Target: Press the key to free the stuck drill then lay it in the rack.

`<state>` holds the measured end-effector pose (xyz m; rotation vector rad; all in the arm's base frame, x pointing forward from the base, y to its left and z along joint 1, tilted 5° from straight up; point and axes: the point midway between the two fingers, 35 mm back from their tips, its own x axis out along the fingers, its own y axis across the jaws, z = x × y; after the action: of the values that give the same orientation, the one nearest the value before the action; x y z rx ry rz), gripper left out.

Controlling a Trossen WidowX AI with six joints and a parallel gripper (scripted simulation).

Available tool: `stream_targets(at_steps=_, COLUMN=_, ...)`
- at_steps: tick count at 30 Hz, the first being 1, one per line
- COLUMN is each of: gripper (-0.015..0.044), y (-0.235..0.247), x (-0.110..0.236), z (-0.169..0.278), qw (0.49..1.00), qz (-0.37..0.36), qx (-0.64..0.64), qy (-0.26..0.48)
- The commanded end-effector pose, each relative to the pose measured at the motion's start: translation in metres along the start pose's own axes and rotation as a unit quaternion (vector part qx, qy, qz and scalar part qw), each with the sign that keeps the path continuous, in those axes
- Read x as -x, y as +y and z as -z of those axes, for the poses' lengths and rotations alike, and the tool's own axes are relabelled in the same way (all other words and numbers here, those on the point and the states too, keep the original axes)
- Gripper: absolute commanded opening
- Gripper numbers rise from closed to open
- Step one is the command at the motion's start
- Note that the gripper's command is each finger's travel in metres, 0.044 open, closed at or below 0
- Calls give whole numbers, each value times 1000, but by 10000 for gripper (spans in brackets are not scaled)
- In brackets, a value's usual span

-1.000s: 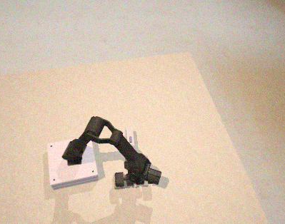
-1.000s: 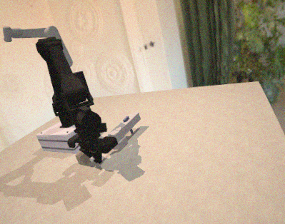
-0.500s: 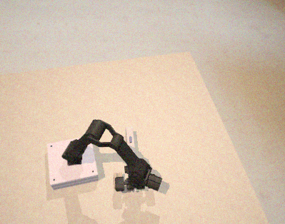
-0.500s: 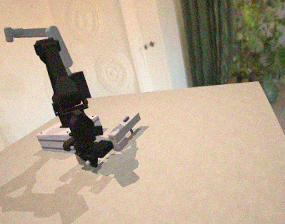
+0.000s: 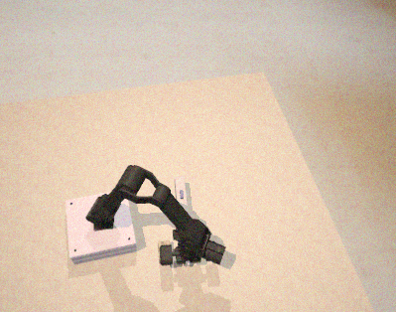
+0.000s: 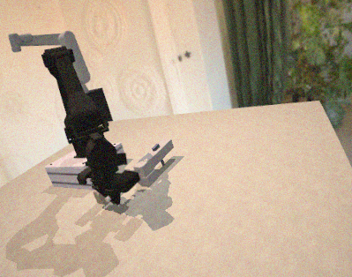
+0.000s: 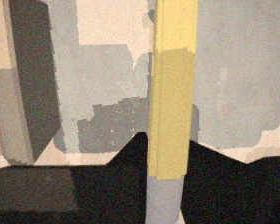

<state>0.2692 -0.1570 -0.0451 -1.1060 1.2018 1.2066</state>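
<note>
In the wrist view a long yellow drill (image 7: 172, 95) with a grey end runs straight up between my dark fingers. My gripper (image 7: 154, 140) (image 5: 183, 254) (image 6: 109, 193) is shut on it and sits low over the table, in front of the arm's base. A pale long fixture (image 5: 179, 185) (image 6: 162, 155) lies behind the gripper with a small dark blue key (image 5: 181, 193) (image 6: 155, 145) on top. A grey upright slab (image 7: 21, 95) stands at the left of the wrist view; I cannot tell whether it is the rack or the fixture. The top and exterior views hide the drill behind the gripper.
The arm stands on a white square base plate (image 5: 89, 243) (image 6: 62, 169) at the table's near left. The table's right edge (image 5: 308, 164) runs diagonally. A wall and green curtains (image 6: 256, 48) are behind the table.
</note>
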Motion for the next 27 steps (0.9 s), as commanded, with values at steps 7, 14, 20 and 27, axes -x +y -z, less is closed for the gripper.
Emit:
stream_targets(at_steps=7, gripper=0, y=0, x=6, z=-1, qw=1000, qz=1, qx=1, qy=2)
stream_targets(at_steps=14, gripper=0, y=0, x=9, z=-1, qw=1000, qz=1, qx=1, qy=2)
stream_targets(at_steps=20, gripper=0, y=0, x=12, z=-2, qw=1000, qz=1, qx=1, qy=2)
stream_targets(at_steps=27, gripper=0, y=0, x=15, z=-2, qw=1000, qz=1, qx=1, qy=2)
